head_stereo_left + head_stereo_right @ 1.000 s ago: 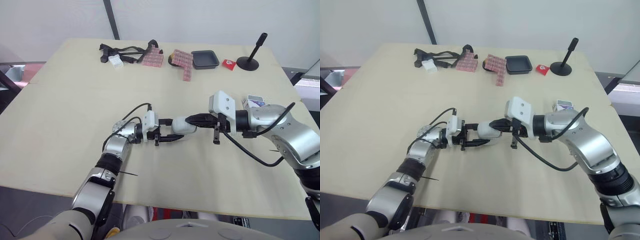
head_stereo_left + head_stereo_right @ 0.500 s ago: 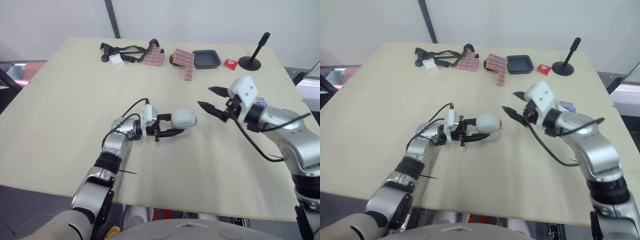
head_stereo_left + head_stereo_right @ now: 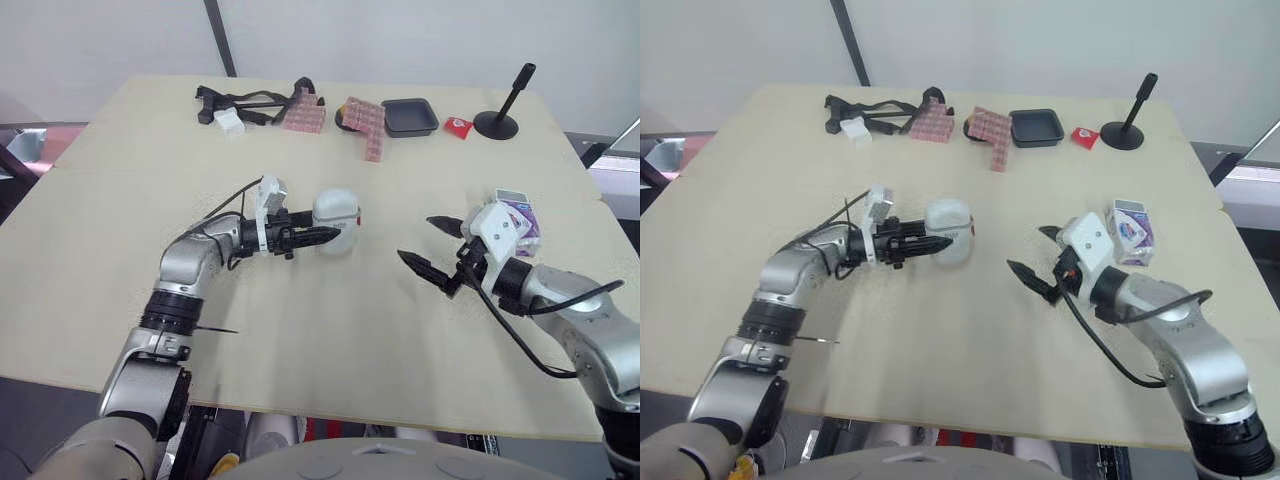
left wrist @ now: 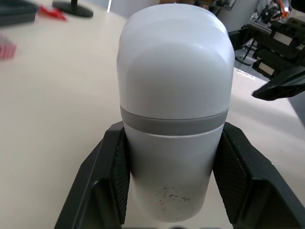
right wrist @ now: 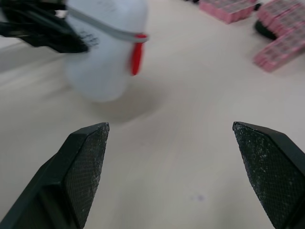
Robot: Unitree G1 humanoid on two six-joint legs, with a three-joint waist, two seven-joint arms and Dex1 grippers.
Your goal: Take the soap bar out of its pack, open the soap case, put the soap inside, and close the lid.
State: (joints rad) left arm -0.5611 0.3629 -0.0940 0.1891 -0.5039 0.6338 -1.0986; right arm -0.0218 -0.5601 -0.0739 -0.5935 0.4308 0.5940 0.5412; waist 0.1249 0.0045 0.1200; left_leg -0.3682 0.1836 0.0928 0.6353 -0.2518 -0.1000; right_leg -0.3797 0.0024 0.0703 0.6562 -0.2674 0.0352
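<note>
The white soap case (image 3: 336, 220), lid down, has a grey band and a red latch (image 5: 137, 52). It is held just above the table's middle between the black fingers (image 4: 110, 183) of my left gripper (image 3: 322, 236), which is shut on its lower half. My right gripper (image 3: 417, 240) hangs open and empty to the right of the case, well apart from it, its fingertips pointing toward it. The white and purple soap pack (image 3: 518, 215) lies on the table behind the right wrist. Whether a soap bar is in the case or the pack is hidden.
Along the far edge lie a black strap (image 3: 250, 103), pink blocks (image 3: 365, 122), a black tray (image 3: 410, 117), a small red item (image 3: 458, 126) and a black stand (image 3: 505, 115). The table's right edge runs close to the pack.
My right gripper moved off the case, opened wide and drew back to the right. The left arm carried the case to the left and a little farther away.
</note>
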